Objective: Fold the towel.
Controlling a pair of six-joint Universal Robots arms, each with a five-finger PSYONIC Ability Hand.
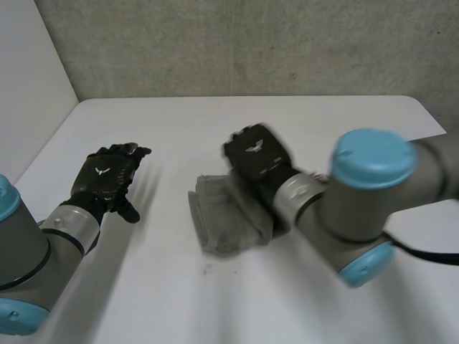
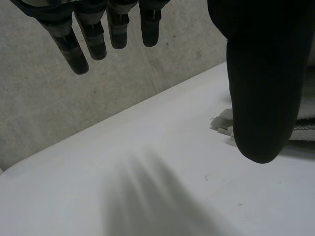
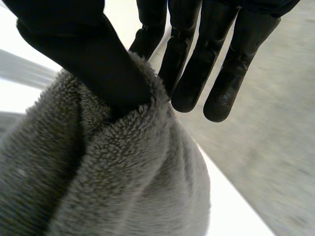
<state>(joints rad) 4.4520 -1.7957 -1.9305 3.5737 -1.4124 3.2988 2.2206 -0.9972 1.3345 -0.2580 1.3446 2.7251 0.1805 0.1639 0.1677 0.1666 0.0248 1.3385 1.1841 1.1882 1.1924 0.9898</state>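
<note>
– While its thumb [image 3: 93, 59] digs into the pile, what is the right hand [image 1: 252, 152] doing with the towel [image 1: 228, 215]?

– Pinching it. From the right wrist, a raised fold of the grey towel sits between the thumb on one side and the straight fingers [image 3: 224, 78] on the other. The fingertips reach out past the fold with nothing under them.

– And where does the towel lie?

– On the white table [image 1: 287, 122], about the middle of it as the head view has it. It is folded into a compact, squarish stack, its folds running away from the robot. The right hand is at the stack's far end, and the right arm [image 1: 358, 208], grey with a light-blue cap, comes in across the table beside it.

– The left hand?

– The left hand [image 1: 107, 179] is well apart from the towel, held over bare table on its own arm's side. Its fingers are straight and a little spread, the thumb out to the side, and it holds nothing. Its own wrist view has the fingers hanging apart above the white surface. The broad thumb stands in front of the towel's edge, where what looks like a small pale tag [image 2: 222, 120] pokes out just beside it.

– What is behind all this?

– A rough grey wall [image 1: 251, 43] rises from the table's far edge.
</note>
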